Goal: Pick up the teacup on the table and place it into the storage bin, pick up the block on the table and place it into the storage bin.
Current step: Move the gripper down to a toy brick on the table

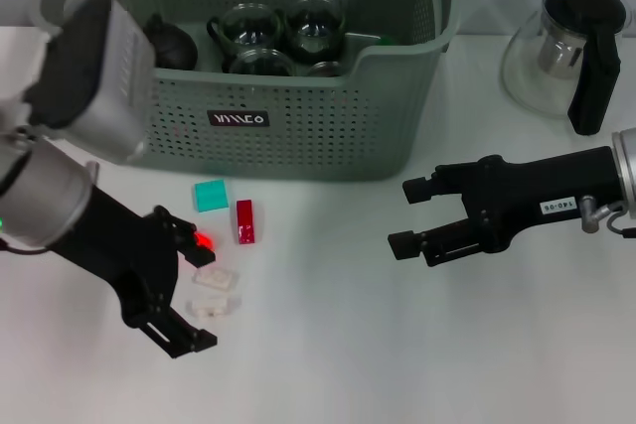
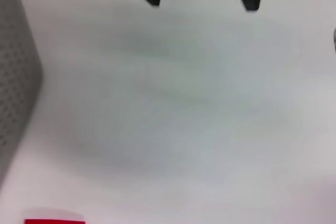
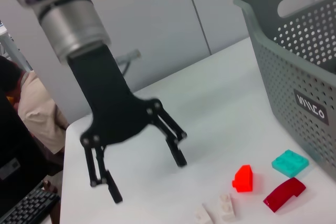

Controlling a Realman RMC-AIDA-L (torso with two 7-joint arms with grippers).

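Plainly, the white table (image 1: 397, 345) carries everything, and the storage bin (image 1: 298, 136) is the largest thing on it, standing at the far edge with its long side and black logo label (image 1: 238, 118) facing the robot. The head view looks down into the bin and shows several glass teacups (image 1: 283, 37) and a dark round pot (image 1: 171, 44) inside; the right wrist view shows the bin's outer perforated wall and one handle slot. A glass teapot (image 1: 566, 52) with a black handle stands at the far right edge, well apart from the bin.

The left gripper (image 1: 194, 290) hangs low over the near left part of the table, jaws spread wide, around the cluster of blocks without visibly gripping any; the right wrist view shows its fingers apart above bare surface. The right gripper (image 1: 412, 215) sits over the right half, jaws open and empty, pointing toward the blocks; the left wrist view shows its two fingertips across a broad bare stretch of table.

In front of the bin lie the teal block (image 1: 210, 195), the dark red block (image 1: 244, 220) with its long axis running toward the bin, a bright red block (image 1: 204, 241) just beside the left fingers, and two white blocks (image 1: 215, 292) between the jaws.
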